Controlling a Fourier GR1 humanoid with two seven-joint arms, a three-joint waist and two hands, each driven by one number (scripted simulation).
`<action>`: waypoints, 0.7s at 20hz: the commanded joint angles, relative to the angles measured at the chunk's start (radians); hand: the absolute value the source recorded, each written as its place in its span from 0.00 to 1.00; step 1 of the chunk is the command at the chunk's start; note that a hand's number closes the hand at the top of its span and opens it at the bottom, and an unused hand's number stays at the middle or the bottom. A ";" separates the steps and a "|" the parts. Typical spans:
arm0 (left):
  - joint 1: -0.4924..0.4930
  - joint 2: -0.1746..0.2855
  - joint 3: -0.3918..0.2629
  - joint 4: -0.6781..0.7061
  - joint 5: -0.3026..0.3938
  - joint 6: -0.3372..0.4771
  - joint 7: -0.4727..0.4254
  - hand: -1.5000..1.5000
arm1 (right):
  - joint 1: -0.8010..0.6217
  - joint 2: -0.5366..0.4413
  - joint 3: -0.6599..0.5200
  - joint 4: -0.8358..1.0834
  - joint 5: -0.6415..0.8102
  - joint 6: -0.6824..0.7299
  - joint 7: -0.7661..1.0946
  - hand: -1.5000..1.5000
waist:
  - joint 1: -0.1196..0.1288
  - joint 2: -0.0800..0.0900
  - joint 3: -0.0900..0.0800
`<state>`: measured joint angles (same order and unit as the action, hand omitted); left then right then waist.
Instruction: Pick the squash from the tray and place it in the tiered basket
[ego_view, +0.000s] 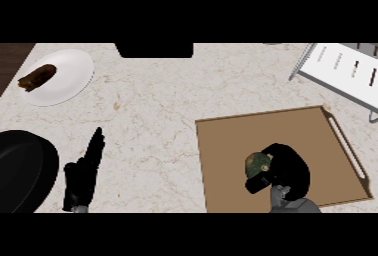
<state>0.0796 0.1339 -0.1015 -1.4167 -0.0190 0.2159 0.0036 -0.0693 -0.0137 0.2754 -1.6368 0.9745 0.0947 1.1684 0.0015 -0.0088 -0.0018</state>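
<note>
Right hand (284, 167) at near edge of tray (236, 140), fingers clamped on squash (256, 162), left hand (83, 175) fingers straight together, basket (347, 70) far right.

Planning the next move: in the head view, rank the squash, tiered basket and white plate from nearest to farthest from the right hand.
From the right hand:
1. squash, held in its fingers, lower right.
2. tiered basket, upper right.
3. white plate, far upper left.
</note>
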 joint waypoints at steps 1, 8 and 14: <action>-0.003 -0.005 -0.006 -0.029 -0.007 0.004 0.066 0.50 | 0.001 0.013 0.036 0.079 0.071 -0.016 0.075 1.00 | 0.002 0.009 0.002; 0.048 0.000 0.009 -0.014 0.000 -0.002 0.014 0.50 | 0.026 -0.393 -0.242 0.098 -0.157 0.169 -0.435 1.00 | -0.013 0.014 0.004; 0.055 -0.030 -0.034 -0.033 -0.027 0.013 0.023 0.50 | 0.025 -0.675 -0.492 0.259 -0.336 0.171 -0.873 1.00 | -0.015 0.013 0.007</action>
<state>0.1087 0.1260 -0.1046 -1.4550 -0.0335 0.2254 0.0219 -0.0498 -0.5247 -0.0629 -1.4774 0.7458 0.2595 0.5355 -0.0156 -0.0003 0.0059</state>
